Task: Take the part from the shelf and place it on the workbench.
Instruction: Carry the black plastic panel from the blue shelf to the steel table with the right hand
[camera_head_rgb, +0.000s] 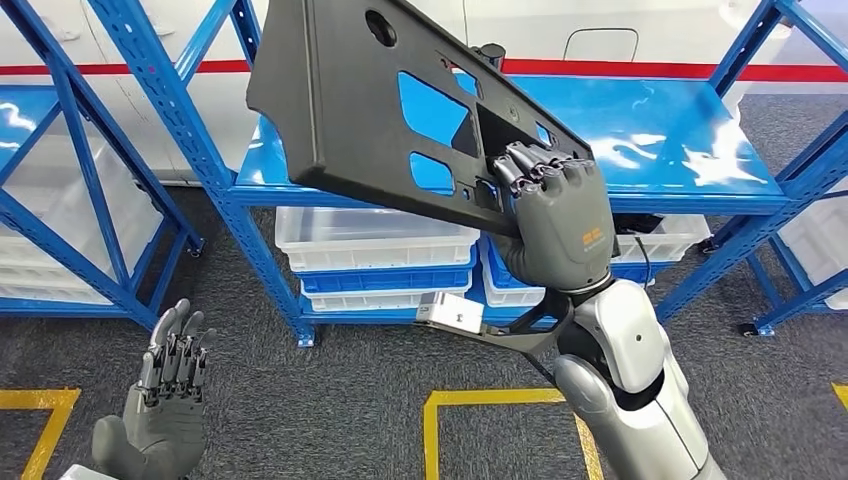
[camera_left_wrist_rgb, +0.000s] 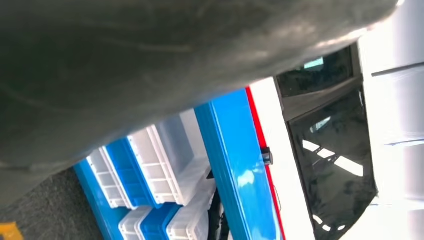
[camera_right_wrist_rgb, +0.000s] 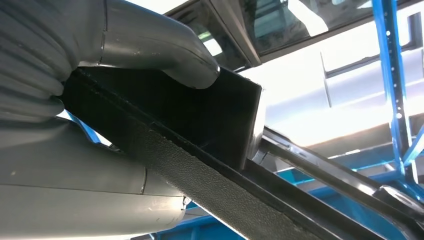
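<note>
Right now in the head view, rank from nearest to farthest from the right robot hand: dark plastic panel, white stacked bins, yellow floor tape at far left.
1. Dark plastic panel: held in the right robot hand.
2. White stacked bins: under the shelf, just left.
3. Yellow floor tape: far left, on the floor.

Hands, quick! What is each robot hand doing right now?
Left hand: open, holding nothing.
Right hand: holding the black part.

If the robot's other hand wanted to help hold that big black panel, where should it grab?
Probably the lower left edge of the black panel, coming up from below. The right hand grips the opposite end, the panel hangs tilted, and the left hand waits low and open beneath it.
</note>
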